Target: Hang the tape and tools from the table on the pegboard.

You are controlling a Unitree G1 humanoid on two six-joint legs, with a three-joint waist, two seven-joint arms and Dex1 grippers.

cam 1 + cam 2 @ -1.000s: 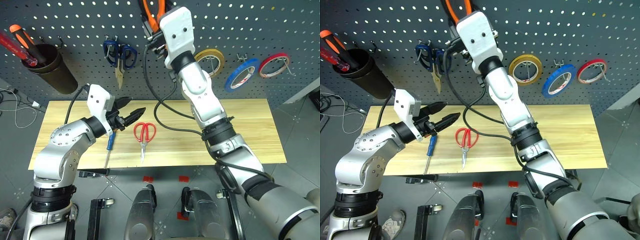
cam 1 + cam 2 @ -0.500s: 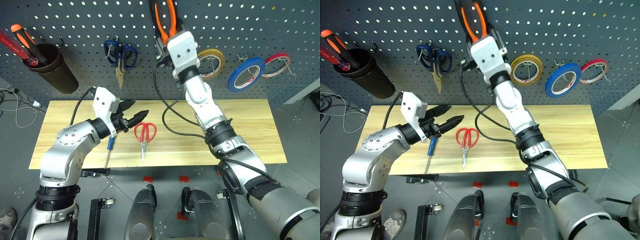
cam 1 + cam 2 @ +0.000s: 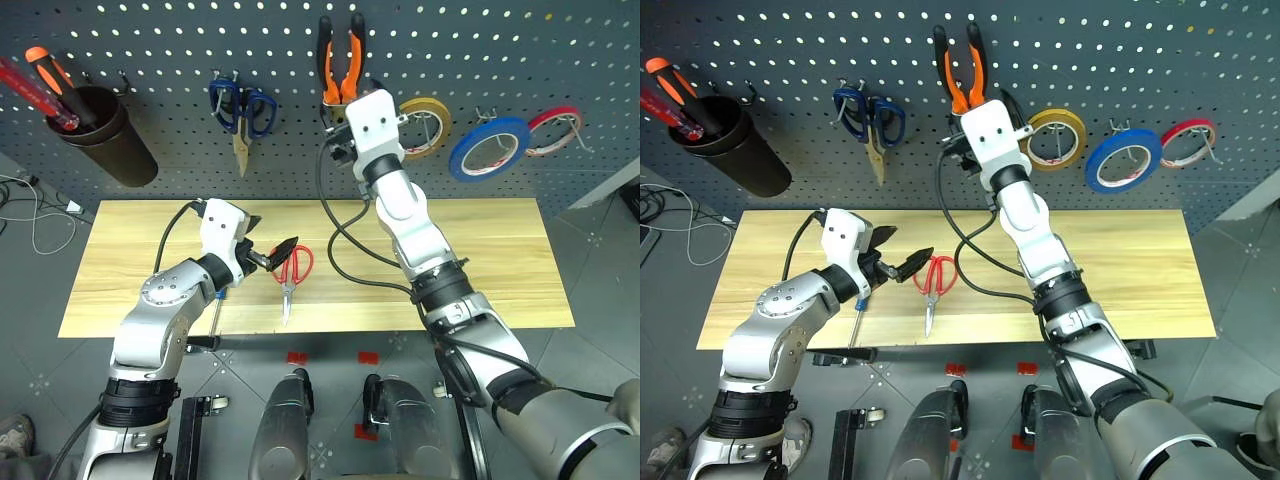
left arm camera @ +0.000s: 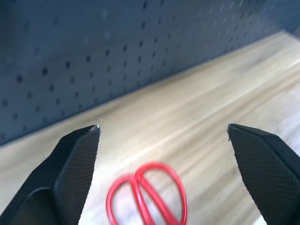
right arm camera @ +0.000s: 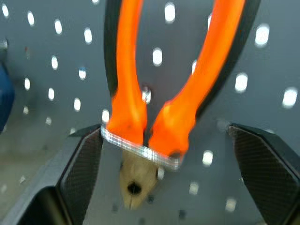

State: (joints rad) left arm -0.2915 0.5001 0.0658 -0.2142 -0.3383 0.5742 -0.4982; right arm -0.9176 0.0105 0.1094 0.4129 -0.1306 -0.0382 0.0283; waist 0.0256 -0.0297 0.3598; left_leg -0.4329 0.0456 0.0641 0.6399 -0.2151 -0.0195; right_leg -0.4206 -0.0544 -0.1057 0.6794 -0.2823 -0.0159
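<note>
Tape point(image 3: 487, 148), a flat blue ring with a white core, hangs on the pegboard point(image 3: 150, 60), between a yellow roll point(image 3: 425, 123) and a thin red roll point(image 3: 548, 130). The board is dark grey, dotted with rows of small holes. Pliers point(image 3: 339, 62) with orange-and-black handles hang on it, handles up, just above the right gripper point(image 5: 164, 154); its black, cross-hatched fingers stand spread to either side of the pliers' head and clear of it. Blue-handled scissors point(image 3: 240, 112) hang further left, and a black cup point(image 3: 103, 133) at the far left holds a red and an orange screwdriver point(image 3: 50, 80).

The table point(image 3: 500, 260) has a light wood-grain top and stands on a grey tiled floor. On it lie the red-handled scissors point(image 3: 289, 270), blades pointing to the near edge, and a slim screwdriver point(image 3: 856, 315) with a blue handle beside them, partly under the left arm. The left gripper point(image 4: 164, 150) sits low over the table just beside the scissors' handles, its textured black fingers spread wide and holding nothing.
</note>
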